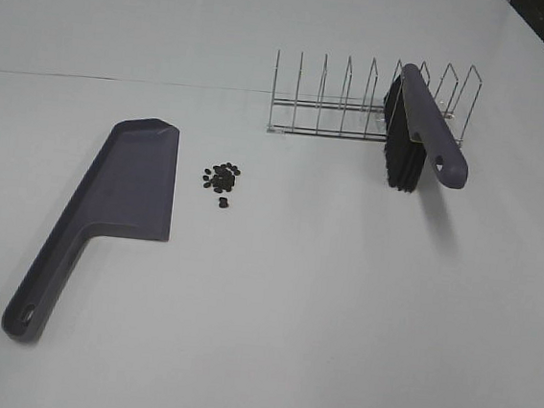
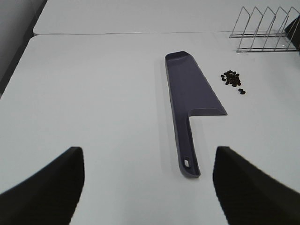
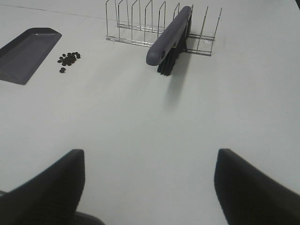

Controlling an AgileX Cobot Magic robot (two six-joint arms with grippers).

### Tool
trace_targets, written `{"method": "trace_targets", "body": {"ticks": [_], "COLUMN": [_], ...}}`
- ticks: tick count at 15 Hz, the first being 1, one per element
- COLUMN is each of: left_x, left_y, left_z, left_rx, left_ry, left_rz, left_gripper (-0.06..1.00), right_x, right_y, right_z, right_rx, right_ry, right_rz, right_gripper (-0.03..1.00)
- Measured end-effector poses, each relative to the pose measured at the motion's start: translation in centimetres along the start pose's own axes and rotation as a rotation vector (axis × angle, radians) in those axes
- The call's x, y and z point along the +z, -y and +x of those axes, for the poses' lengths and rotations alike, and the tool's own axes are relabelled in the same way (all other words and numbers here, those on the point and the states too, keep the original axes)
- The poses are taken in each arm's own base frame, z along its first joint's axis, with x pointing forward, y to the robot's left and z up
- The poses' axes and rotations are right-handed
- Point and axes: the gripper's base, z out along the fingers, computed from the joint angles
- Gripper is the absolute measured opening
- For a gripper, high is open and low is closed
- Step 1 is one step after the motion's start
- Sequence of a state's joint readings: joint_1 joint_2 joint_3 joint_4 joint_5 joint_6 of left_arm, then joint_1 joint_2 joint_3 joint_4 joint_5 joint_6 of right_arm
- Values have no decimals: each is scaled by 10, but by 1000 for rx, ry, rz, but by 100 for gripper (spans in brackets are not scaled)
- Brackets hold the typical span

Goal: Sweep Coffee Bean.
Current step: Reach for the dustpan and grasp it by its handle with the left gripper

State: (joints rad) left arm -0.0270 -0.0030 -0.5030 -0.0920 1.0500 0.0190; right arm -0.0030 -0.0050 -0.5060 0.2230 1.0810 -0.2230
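Observation:
A small cluster of dark coffee beans [image 1: 221, 177] lies on the white table, just right of the purple dustpan [image 1: 118, 204]. The dustpan lies flat, its handle toward the front left. The beans also show in the left wrist view [image 2: 231, 79] and the right wrist view [image 3: 68, 58]. A purple brush [image 1: 423, 132] with black bristles leans in the wire rack [image 1: 349, 105]. Neither gripper shows in the exterior high view. My left gripper [image 2: 149, 187] is open and empty, short of the dustpan handle [image 2: 187, 150]. My right gripper [image 3: 149, 187] is open and empty, well short of the brush [image 3: 169, 37].
The wire rack stands at the back right of the table with several empty slots. A seam [image 1: 120, 81] runs across the table behind the dustpan. The table's left edge [image 2: 18, 70] shows in the left wrist view.

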Motion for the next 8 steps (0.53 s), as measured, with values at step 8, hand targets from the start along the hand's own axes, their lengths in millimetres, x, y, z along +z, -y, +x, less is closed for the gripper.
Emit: {"method": "trace_targets", "body": {"ticks": [8], "left_x": [59], "left_y": [0], "left_z": [-53], "left_rx": [-88], "left_ry": [-24], "left_rz": [33], "left_gripper": [72], "right_x": [0], "right_y": [0], "right_z": [0], "right_rx": [0], "right_ry": [1], "right_rz": [0], "right_gripper": [68]}}
